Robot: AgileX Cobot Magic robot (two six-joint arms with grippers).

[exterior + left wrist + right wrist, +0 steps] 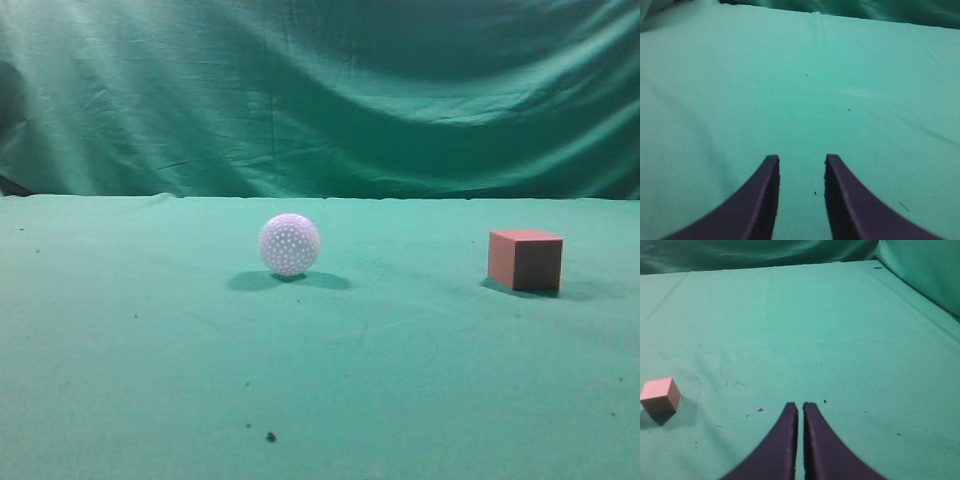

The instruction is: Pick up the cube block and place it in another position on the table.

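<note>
Needing right tool (800, 407), nearly closed and empty, opened wide, then swung left toward cube block (660, 395), squaring fingers on flat faces; left tool (801, 162) parted, empty.

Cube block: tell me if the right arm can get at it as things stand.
Probably yes. The cube block sits alone on the table, left of the right gripper, with bare cloth between them. The gripper's jaws are nearly shut and must open first.

Soft overhead light, green cast; faint shadows, wrist views hazy.
</note>
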